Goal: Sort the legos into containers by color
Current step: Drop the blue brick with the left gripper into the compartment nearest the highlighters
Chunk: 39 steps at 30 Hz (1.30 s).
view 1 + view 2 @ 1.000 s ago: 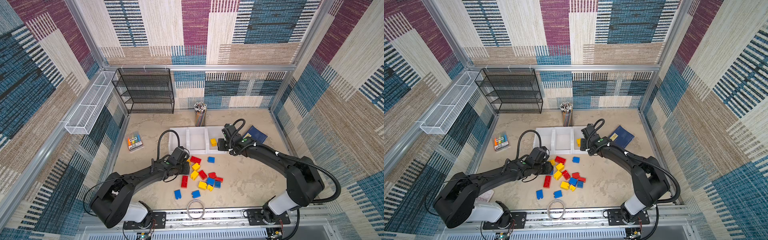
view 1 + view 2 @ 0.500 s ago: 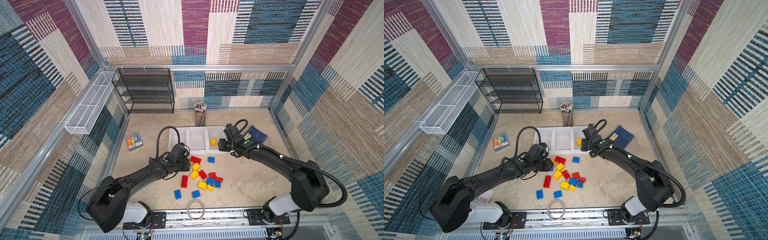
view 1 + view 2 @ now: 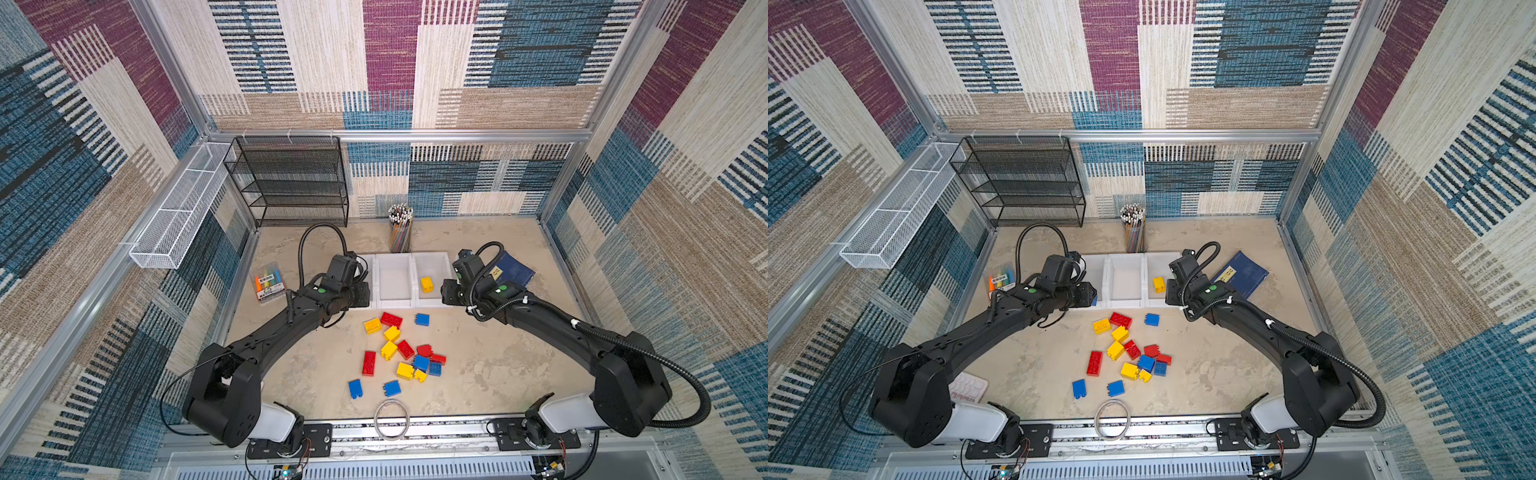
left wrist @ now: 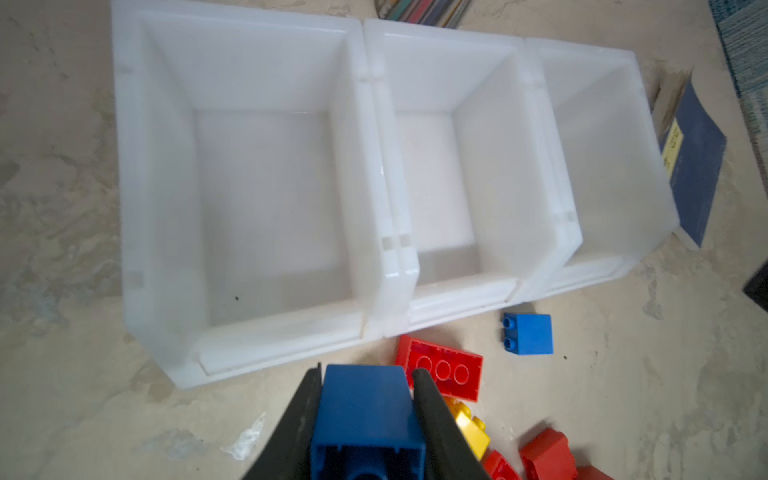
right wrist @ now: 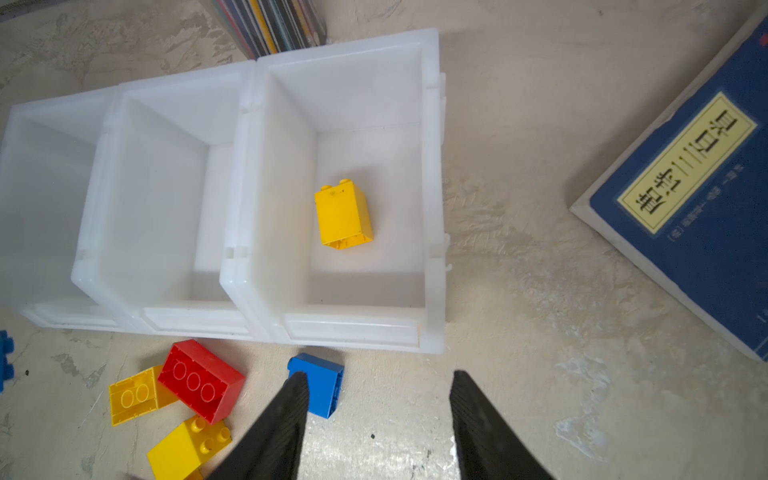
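Red, yellow, blue legos [image 3: 405, 349]; white containers [image 3: 395, 276]; navy book [image 3: 513, 270].

Three white bins [image 3: 395, 278], six yellow bricks [image 3: 388, 350], six blue bricks [image 3: 354, 388], five red bricks [image 3: 368, 363], one book [image 3: 513, 270].

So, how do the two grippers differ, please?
The left gripper is shut on a blue brick; the right gripper is open and empty. The left faces the empty left bin; the right faces the right bin holding a yellow brick. Both are by the bin fronts.
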Each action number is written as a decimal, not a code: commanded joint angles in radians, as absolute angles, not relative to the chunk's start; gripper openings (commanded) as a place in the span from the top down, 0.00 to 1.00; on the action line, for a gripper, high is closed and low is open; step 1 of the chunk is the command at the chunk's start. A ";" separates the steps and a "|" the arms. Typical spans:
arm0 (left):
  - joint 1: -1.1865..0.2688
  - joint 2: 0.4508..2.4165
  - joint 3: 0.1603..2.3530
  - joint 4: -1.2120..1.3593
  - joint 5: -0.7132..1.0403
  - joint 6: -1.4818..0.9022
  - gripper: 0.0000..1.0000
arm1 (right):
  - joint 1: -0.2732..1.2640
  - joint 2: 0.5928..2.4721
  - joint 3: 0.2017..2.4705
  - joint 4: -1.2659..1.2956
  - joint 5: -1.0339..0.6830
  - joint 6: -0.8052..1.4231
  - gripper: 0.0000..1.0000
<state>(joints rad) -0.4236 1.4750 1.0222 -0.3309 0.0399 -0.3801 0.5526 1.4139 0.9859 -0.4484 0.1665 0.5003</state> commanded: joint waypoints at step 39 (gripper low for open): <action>-0.346 1.641 1.117 -0.325 0.125 -0.320 0.47 | 0.585 1.297 0.891 -0.531 0.191 0.587 0.42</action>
